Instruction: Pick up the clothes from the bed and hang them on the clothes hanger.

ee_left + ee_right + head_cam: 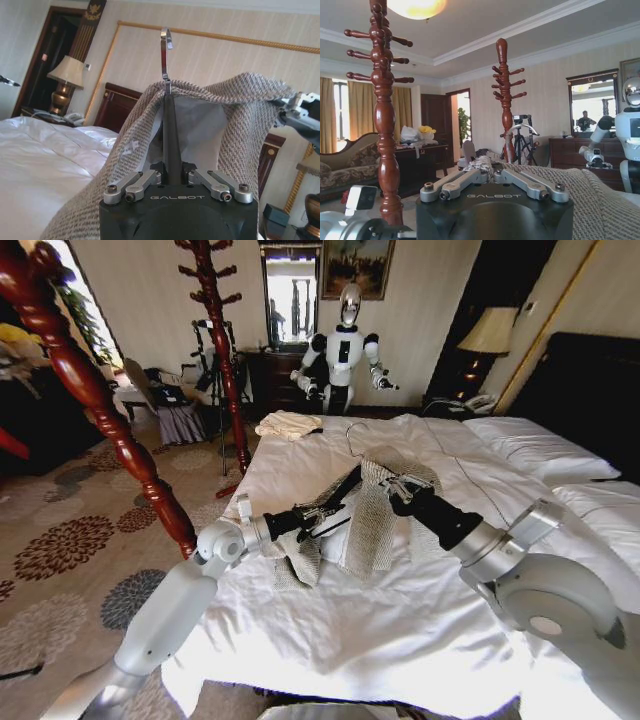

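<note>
Left gripper (318, 517) clamped the hanger (171, 145) upright inside the jacket (375, 520) | right gripper (398, 486) pinched the jacket's far shoulder | both above the bed (330, 630).

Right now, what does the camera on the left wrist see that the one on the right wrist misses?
Left wrist alone: the left gripper shut on the black clothes hanger, its silver hook poking out of the jacket's neck, with the white bed and a lamp beyond. Right wrist alone: two wooden coat stands, a mirror and another robot. Both: the tweed jacket draped close.
</note>
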Tool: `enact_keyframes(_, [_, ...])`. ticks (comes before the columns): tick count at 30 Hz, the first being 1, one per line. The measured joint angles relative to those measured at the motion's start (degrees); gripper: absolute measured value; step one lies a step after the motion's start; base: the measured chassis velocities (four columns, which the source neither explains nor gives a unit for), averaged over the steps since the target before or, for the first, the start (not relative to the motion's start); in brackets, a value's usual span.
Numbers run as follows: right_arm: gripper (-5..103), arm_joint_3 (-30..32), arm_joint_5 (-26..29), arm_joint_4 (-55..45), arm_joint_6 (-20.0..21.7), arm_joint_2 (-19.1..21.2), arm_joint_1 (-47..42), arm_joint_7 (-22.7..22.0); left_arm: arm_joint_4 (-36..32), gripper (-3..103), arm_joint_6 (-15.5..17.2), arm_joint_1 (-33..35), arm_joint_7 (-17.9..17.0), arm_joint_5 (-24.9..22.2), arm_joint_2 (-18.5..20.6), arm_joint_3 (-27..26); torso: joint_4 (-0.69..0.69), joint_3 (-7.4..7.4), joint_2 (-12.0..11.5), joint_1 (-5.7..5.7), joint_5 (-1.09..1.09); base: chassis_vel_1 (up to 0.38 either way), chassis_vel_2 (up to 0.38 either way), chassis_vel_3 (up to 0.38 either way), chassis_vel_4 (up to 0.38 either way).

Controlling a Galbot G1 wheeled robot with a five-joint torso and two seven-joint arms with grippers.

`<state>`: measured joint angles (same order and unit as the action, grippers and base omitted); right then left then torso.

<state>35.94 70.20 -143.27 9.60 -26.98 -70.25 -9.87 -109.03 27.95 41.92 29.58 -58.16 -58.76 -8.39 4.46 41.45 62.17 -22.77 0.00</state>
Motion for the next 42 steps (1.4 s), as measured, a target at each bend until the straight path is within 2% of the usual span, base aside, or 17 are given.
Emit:
enact_keyframes(6, [1, -0.15, -0.16, 0.0, 0.7, -0.27, -0.14, -1.03, -0.83, 18, -1.25, 1.58, 1.02, -0.39, 1.68, -3.02, -0.01, 0.0, 0.0, 0.0, 0.0, 0.0, 0.0, 0.0, 0.0])
enact_keyframes(11, [1, -2.75, -0.94, 0.0, 1.34, -0.53, -0.81, -1.1, -0.56, 18, -4.65, 2.59, 2.88, -0.27, 2.25, -4.2, -0.01, 0.0, 0.0, 0.0, -0.01, 0.0, 0.0, 0.0, 0.0])
enact_keyframes(15, [1, -6.18, -4.17, 0.02, 1.99, -0.28, -2.79, -0.78, 0.62, 18, -6.51, 3.41, 4.47, 1.09, 1.86, -3.95, 0.02, 0.0, 0.0, 0.0, 0.0, 0.0, 0.0, 0.0, 0.0])
enact_keyframes(27, [1, -11.76, -10.41, 0.04, 1.76, 0.96, -1.09, 2.37, 1.38, 18, -7.31, 3.35, 7.41, 1.74, 2.14, -3.25, 0.0, 0.0, 0.0, 0.0, 0.0, 0.0, 0.0, 0.0, 0.0])
enact_keyframes(28, [-3, -12.23, -11.32, 0.05, 1.63, 0.81, -1.03, 2.95, 1.61, 18, -7.43, 3.21, 7.96, 1.82, 2.1, -3.25, 0.0, 0.0, 0.0, 0.0, 0.0, 0.0, 0.0, 0.0, 0.0])
enact_keyframes(31, [12, -12.82, -12.02, 0.05, 0.95, 0.45, -0.92, 4.9, 2.55, 18, -7.99, 2.49, 9.32, 1.99, 2.03, -2.98, 0.0, 0.0, 0.0, 0.0, 0.01, 0.0, 0.0, 0.0, 0.0])
enact_keyframes(32, [12, -12.82, -12.02, 0.05, 0.95, 0.45, -0.92, 4.9, 2.55, 18, -7.99, 2.49, 9.32, 1.99, 2.03, -2.98, 0.0, 0.0, 0.0, 0.0, 0.01, 0.0, 0.0, 0.0, 0.0])
enact_keyframes(34, [22, -13.33, -11.95, 0.04, 0.22, 0.32, -0.89, 6.91, 3.6, 18, -8.45, 1.69, 10.18, 2.1, 1.91, -2.45, 0.0, 0.0, 0.0, 0.0, 0.0, 0.0, 0.0, 0.0, 0.0])
enact_keyframes(37, [28, -13.96, -12.07, 0.02, -0.19, 0.26, -0.95, 8.42, 4.79, 18, -8.86, 0.74, 10.8, 2.13, 1.65, -1.87, 0.0, 0.0, 0.0, 0.0, 0.0, 0.0, 0.0, 0.0, 0.0])
enact_keyframes(41, [50, -15.26, -11.86, 0.02, -0.23, 0.18, -1.11, 10.56, 8.03, 18, -9.82, -1.76, 12.48, 2.11, 0.86, -0.44, 0.01, 0.0, 0.0, 0.0, 0.01, 0.0, 0.0, 0.0, 0.0])
enact_keyframes(42, [50, -15.26, -11.86, 0.02, -0.23, 0.18, -1.11, 10.56, 8.03, 18, -9.82, -1.76, 12.48, 2.11, 0.86, -0.44, 0.01, 0.0, 0.0, 0.0, 0.01, 0.0, 0.0, 0.0, 0.0])
